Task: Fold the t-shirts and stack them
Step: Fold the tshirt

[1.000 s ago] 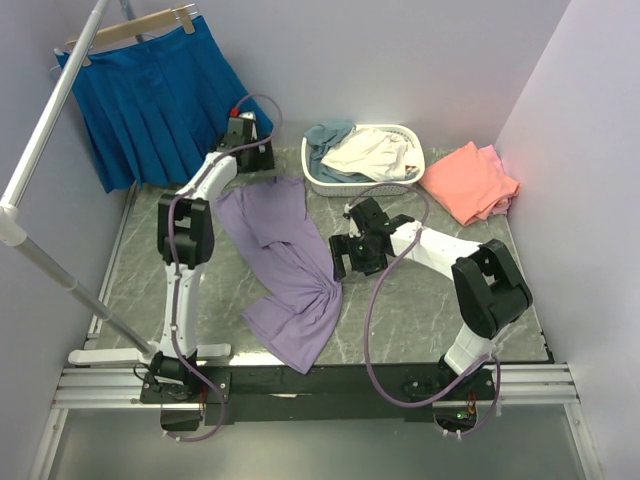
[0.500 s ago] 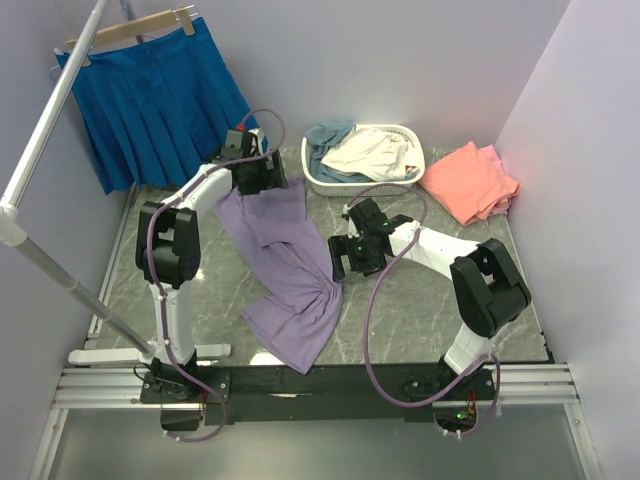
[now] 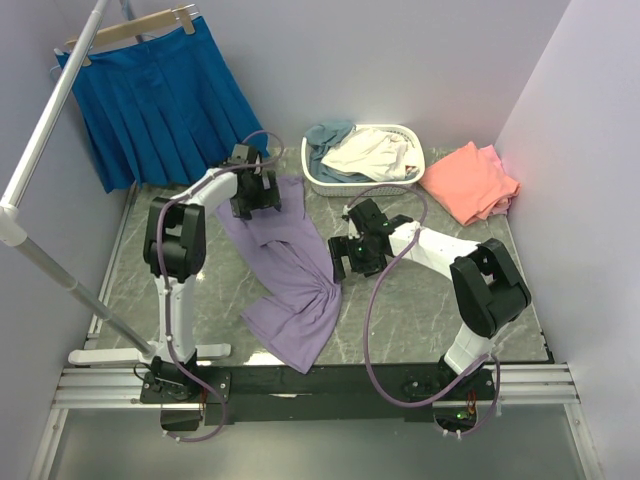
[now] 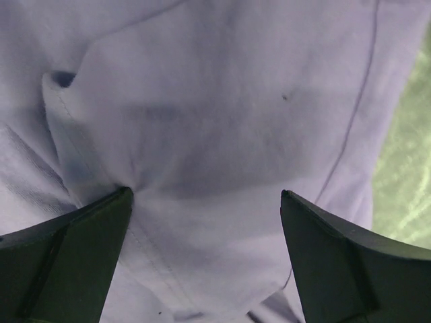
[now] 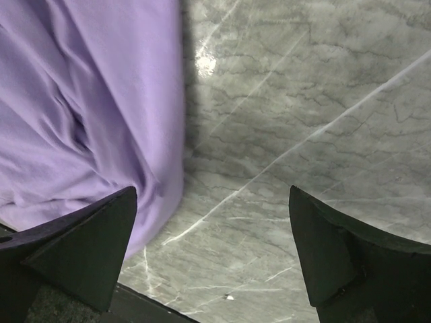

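A large lavender-purple t-shirt (image 3: 290, 270) lies crumpled on the marble table, from the back left down to the front edge. My left gripper (image 3: 262, 199) is open over its upper part; the left wrist view shows lavender cloth (image 4: 222, 134) filling the space between the spread fingers. My right gripper (image 3: 345, 262) is open at the shirt's right edge; the right wrist view shows the purple cloth (image 5: 87, 114) on the left and bare marble between the fingers. Coral-pink t-shirts (image 3: 470, 183) lie folded at the back right. Cream-white (image 3: 370, 152) and grey-blue (image 3: 325, 137) t-shirts sit in the basket.
A white lattice basket (image 3: 405, 178) stands at the back centre. A bright blue pleated skirt (image 3: 150, 100) hangs on a wooden hanger at the back left. A slanted metal rail (image 3: 50, 120) crosses the left side. Walls close both sides.
My left gripper has moved from the back edge of the table forward and right onto the upper part of the lavender shirt. The right arm has stayed put.
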`<move>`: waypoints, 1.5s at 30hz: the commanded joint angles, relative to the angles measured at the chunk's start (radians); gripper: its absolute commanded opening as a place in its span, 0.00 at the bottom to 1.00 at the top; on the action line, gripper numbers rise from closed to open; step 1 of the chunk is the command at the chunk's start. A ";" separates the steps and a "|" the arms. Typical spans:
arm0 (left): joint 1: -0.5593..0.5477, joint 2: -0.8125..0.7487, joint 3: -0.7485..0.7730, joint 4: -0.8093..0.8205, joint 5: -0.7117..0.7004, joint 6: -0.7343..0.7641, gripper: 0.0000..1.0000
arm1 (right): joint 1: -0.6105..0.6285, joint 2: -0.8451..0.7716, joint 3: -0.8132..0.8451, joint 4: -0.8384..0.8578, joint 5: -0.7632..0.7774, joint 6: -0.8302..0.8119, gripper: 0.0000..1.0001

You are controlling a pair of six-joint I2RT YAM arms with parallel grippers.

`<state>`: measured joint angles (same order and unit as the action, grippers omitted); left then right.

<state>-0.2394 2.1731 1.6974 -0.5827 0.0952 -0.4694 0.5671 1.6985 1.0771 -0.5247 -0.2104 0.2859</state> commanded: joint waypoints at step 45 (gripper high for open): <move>-0.432 -0.895 -0.841 -0.046 -0.336 -0.466 1.00 | 0.119 -0.111 -0.250 0.189 -0.345 0.108 0.88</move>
<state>-0.5777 1.4139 0.9226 -0.5220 -0.1616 -0.7052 0.6724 1.6196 0.8623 -0.3717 -0.5385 0.3698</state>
